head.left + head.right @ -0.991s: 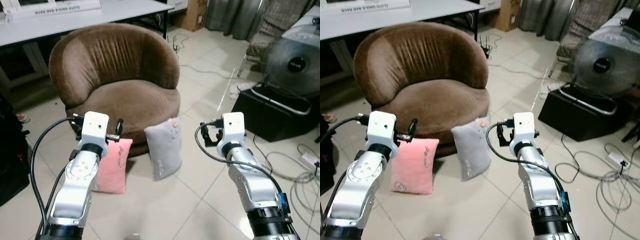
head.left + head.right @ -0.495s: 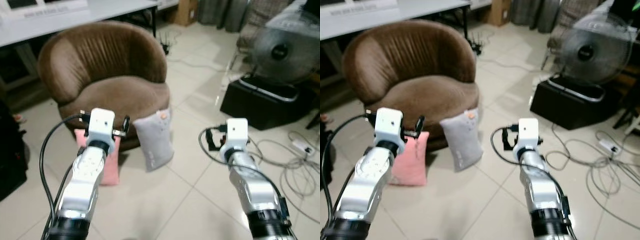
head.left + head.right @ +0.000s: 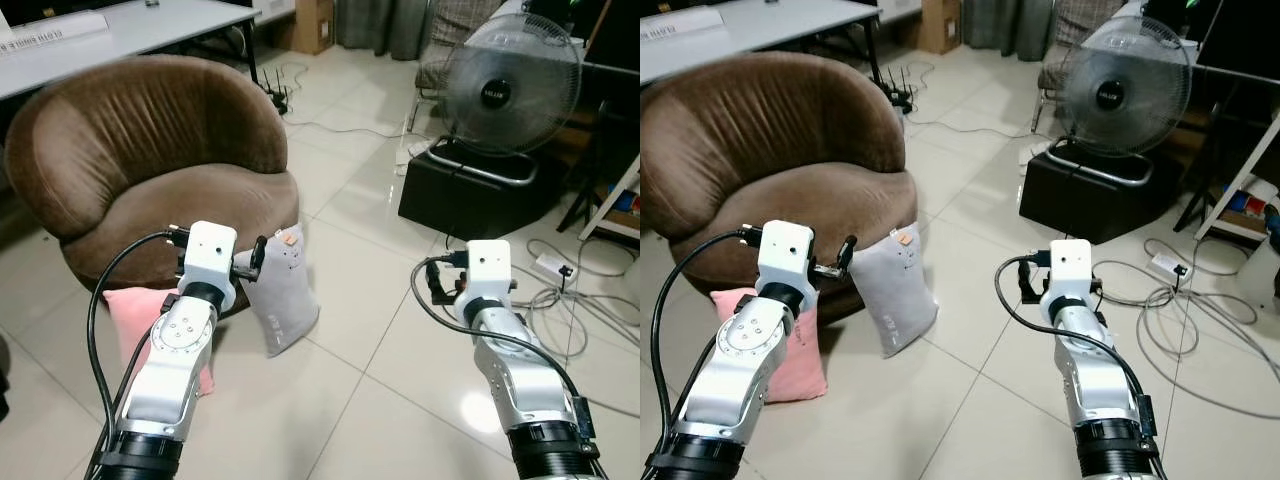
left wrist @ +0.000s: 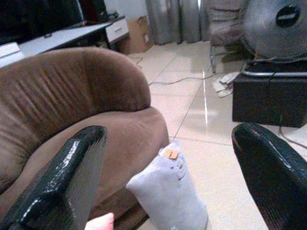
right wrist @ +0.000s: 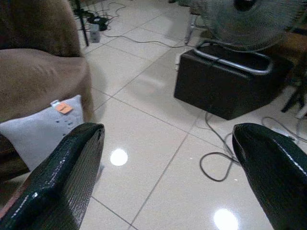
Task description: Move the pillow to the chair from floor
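Both arms are raised, the left gripper point(image 4: 168, 158) and right gripper point(image 5: 168, 158) spread wide, holding nothing; the grey pillow point(image 3: 283, 290) leans on the chair point(image 3: 150, 170), on the floor; nothing is lifted yet; a fan point(image 3: 512, 72) stands beyond.

Our two arms are silver, jointed cylinders ending in black collars near the camera. Each wrist carries a white boxy camera housing. A black cable loops from the housing of the left arm point(image 3: 170, 370) down its outer side; a similar cable curls beside the housing of the right arm point(image 3: 510, 370). A small blue tag sits just above the right collar. Our gripper fingers point(image 4: 62, 187) are glossy, textured black.
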### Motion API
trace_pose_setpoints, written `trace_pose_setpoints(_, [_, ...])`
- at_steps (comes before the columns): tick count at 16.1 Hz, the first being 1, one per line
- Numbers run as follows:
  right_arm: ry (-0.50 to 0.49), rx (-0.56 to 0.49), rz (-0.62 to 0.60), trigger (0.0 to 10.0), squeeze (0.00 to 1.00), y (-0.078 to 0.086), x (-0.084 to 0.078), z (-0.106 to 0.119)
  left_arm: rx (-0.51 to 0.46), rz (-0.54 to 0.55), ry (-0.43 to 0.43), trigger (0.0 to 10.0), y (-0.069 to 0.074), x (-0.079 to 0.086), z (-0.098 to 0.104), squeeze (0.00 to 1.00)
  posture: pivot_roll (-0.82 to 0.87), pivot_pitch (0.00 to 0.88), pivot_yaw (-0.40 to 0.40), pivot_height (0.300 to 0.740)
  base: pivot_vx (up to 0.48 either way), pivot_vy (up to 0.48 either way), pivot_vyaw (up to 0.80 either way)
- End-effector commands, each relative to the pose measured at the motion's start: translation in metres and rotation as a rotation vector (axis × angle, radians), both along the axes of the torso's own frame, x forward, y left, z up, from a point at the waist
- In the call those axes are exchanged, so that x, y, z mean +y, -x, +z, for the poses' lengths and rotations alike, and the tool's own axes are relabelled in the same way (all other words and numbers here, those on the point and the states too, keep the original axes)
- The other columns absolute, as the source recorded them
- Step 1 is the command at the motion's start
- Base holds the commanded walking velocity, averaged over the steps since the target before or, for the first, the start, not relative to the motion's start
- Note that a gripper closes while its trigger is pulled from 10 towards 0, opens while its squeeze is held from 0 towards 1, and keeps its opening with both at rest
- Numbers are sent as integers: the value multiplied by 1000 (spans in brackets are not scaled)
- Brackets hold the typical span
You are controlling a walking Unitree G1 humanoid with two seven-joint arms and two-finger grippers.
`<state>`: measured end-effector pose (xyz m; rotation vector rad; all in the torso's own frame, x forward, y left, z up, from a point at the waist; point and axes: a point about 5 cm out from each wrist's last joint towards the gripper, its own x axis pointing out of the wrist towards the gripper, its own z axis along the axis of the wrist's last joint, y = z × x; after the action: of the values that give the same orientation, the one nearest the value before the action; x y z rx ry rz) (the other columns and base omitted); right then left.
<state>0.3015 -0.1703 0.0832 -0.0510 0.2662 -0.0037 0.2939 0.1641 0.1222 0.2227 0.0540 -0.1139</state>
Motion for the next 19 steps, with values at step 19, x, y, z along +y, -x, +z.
trace_pose_setpoints(19, [-29,7,28,10000,0,-8,7,-1,27,17,-33,10000,4,15,-6,0,74,0,25,740,347,0,-162])
